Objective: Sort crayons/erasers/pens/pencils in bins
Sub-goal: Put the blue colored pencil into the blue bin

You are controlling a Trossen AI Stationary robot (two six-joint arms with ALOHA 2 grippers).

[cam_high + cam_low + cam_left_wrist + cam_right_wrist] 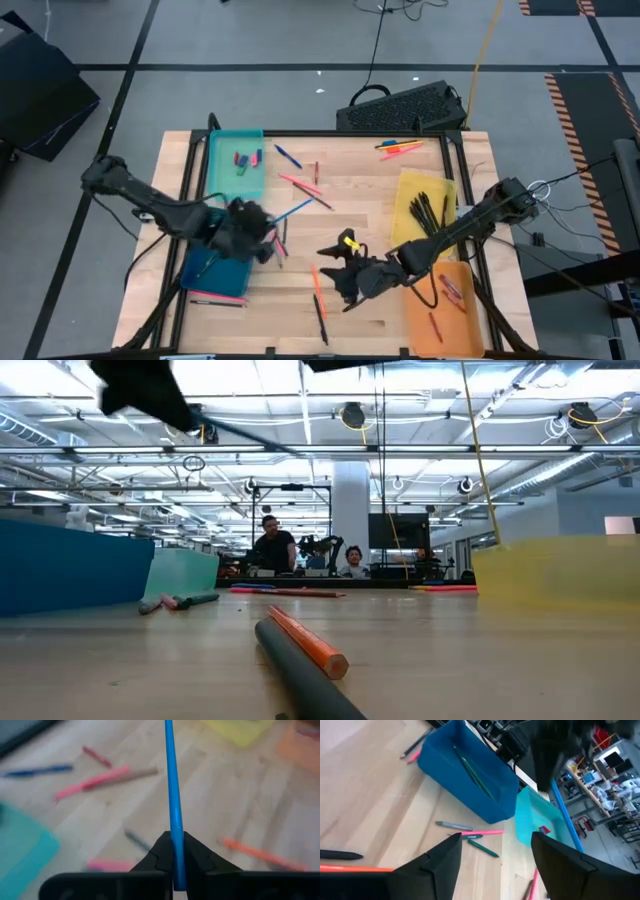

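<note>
My left gripper (pixel 262 228) hovers by the dark blue bin (pixel 214 272), shut on a long blue stick (pixel 292 211). My right gripper (pixel 495 857) stands open over the table's middle (pixel 345 275), with nothing between its fingers. The teal bin (pixel 237 165) at the far left holds small erasers (pixel 246 158). Black sticks lie in the yellow bin (pixel 425 205) on the right. Short red crayons (pixel 452 290) lie in the orange bin (pixel 445 305) at the near right. A green stick (pixel 475 775) lies in the dark blue bin. My left gripper pinches the blue stick between its two fingers near one end (pixel 176 851). The stick runs straight out past the fingertips, along the fingers, toward the table's right and far side (pixel 308 204). It is lifted clear of the table.
Pink and blue sticks (pixel 300 183) lie loose at the far middle, and more pink and orange ones (pixel 400 148) at the far right. An orange stick (pixel 317 280) and a black one (pixel 322 322) lie near the front. A black case sits beyond the far edge.
</note>
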